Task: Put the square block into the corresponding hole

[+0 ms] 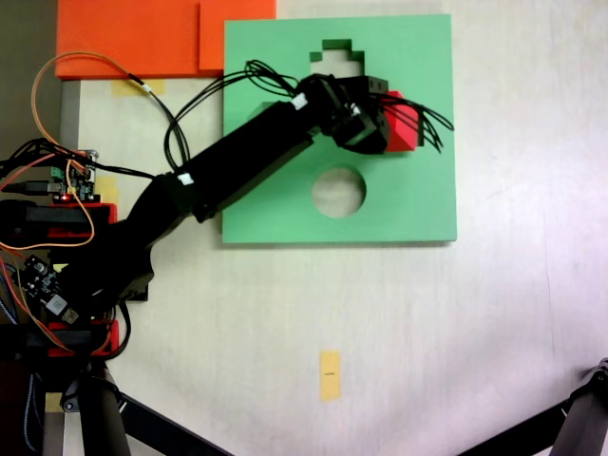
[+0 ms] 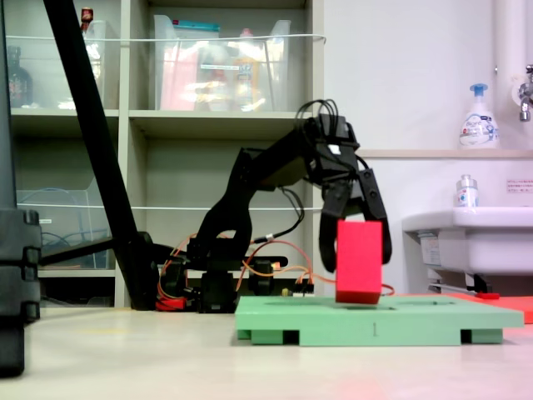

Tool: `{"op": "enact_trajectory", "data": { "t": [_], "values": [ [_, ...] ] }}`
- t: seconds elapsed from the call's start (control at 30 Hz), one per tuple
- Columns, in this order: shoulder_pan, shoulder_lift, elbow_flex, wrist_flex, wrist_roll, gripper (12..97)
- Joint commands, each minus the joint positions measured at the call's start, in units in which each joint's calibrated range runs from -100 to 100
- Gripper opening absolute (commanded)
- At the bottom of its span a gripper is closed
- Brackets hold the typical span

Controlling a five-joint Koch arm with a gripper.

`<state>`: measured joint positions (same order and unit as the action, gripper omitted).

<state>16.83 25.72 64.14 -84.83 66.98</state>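
The square block (image 1: pixel 407 123) is a bright red cube over the right half of the green board (image 1: pixel 418 204). My gripper (image 1: pixel 397 119) is shut on it. From the side, the square block (image 2: pixel 360 260) hangs upright between the two black fingers (image 2: pixel 328 243), its bottom face at or just above the green board (image 2: pixel 416 321); I cannot tell if they touch. The gripper (image 2: pixel 358 265) points downward. The corresponding hole is under the block, its right edge showing; my arm (image 1: pixel 247 157) covers the board's left-middle part.
A round cutout (image 1: pixel 339 190) and a cross-shaped cutout (image 1: pixel 334 55) lie in the board. Orange foam sheets (image 1: pixel 142 38) sit at the top left. A yellow tape mark (image 1: pixel 330 373) is on the table. A sink (image 2: pixel 475 237) stands behind, with shelves (image 2: pixel 166 125) at the back.
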Motion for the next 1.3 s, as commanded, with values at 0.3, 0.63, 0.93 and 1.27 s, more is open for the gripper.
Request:
{"op": "enact_trajectory", "data": {
  "t": [0.3, 0.63, 0.93, 1.27],
  "values": [
    [0.63, 2.77, 5.26, 8.32, -1.90, 21.2],
    [0.88, 6.40, 5.26, 8.32, -1.81, 21.3],
    [0.24, 11.85, 5.36, 11.31, -1.76, 23.8],
    [-0.93, 16.18, 5.85, 17.95, -1.81, 37.9]
  ]
}}
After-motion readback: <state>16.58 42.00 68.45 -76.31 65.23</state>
